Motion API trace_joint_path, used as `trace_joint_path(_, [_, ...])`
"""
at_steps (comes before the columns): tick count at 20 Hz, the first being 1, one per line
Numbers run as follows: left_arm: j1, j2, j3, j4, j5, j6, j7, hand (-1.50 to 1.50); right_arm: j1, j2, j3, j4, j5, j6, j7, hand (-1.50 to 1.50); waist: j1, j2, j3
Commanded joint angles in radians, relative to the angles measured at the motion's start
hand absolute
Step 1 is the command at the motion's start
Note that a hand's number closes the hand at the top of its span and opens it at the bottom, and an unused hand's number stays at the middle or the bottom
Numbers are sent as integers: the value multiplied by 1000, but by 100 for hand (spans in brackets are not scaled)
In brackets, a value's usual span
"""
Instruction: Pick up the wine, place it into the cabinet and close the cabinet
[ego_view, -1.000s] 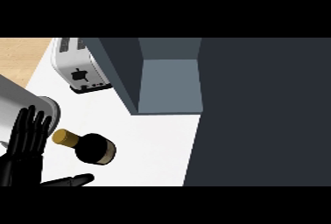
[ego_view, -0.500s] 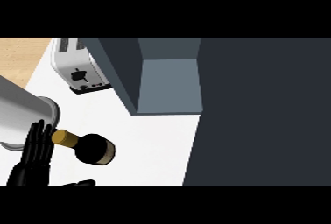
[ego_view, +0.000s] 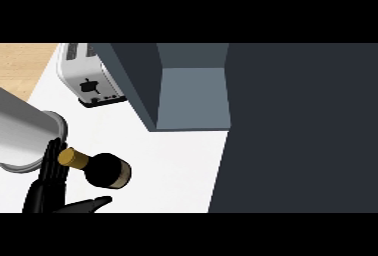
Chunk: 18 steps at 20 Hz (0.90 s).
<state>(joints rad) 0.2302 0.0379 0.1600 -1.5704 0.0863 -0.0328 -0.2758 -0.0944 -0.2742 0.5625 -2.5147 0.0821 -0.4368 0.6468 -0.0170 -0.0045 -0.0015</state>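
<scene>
Kitchen: toaster (ego_view: 90, 80), cabinet (ego_view: 184, 95), white counter (ego_view: 177, 160)

Wine bottle (ego_view: 103, 169) upright on counter (ego_view: 177, 160), lower left. Left hand (ego_view: 50, 180) just left of it — fingers beside cork, thumb below bottle. Toaster (ego_view: 90, 75) behind, at counter's rear edge. Cabinet (ego_view: 188, 90) right of toaster, its open door (ego_view: 303, 125) further right.

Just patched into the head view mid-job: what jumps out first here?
The wine bottle, dark with a gold cap, stands on the white counter at lower left, with the left hand beside it, fingers straight and thumb stretched out below the bottle. Above and to the right, the open cabinet shows its grey inside. A silver toaster sits at upper left.
</scene>
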Motion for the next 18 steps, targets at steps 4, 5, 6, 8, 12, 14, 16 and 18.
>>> trace_joint_path(4, [-35, 17, 39, 171, 4, -29, -116, -150, 67, -27, 111, -192, 169, -36, 74, -150, 2, -1, 0])
trace_joint_path(5, [-66, 28, 52, 211, 3, -30, -132, -150, 26, -17, 79, -176, 147, -43, 67, -150, 2, 0, -1])
trace_joint_path(6, [-65, 13, 34, 232, -19, -18, -141, -150, -26, -63, -20, -229, 72, -15, 140, -150, -1, 0, -1])
trace_joint_path(8, [-98, 34, 59, 281, 23, -60, -149, -150, 70, -47, 72, -199, 116, -36, 43, -150, 1, 0, 0])
trace_joint_path(12, [-87, 9, 27, 272, 47, -98, -110, -150, -10, -29, 87, -157, 151, -59, 87, -150, 7, 0, 0])
trace_joint_path(14, [-116, 23, 39, 376, 62, -149, -171, -150, -12, -52, 35, -159, 77, -38, 63, -150, 6, 2, 0])
trace_joint_path(16, [-114, 25, 45, 419, 53, -160, -228, -150, 25, -88, 25, -221, 87, -43, 93, -150, 2, 0, 0])
trace_joint_path(18, [-136, 10, 28, 406, 50, -144, -189, -150, 24, -50, 85, -176, 144, -79, 70, -150, 5, 0, 0])
